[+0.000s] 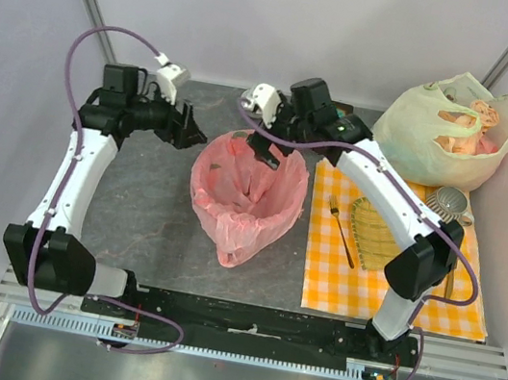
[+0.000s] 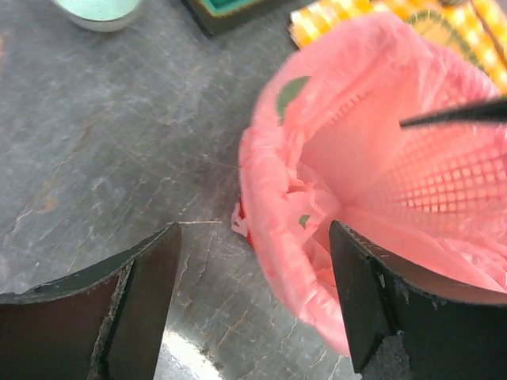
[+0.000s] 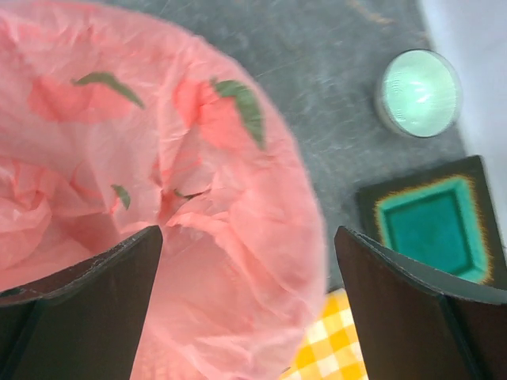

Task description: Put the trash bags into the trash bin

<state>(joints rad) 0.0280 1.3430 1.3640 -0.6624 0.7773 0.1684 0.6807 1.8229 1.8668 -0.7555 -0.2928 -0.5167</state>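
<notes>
The pink trash bag lines the red mesh trash bin, draped over its rim and covering it from above; the mesh shows through the bag in the left wrist view. The bag fills the right wrist view too. My left gripper is open and empty, just left of the bag's rim; its right finger is close against the bag. My right gripper is open over the bag's far rim, its jaws straddling the plastic edge without closing on it.
A yellow checked cloth with a fork and a woven mat lies right of the bin. A pale yellow-green bag sits at the back right. A small green bowl and a green-black tray lie behind the bin.
</notes>
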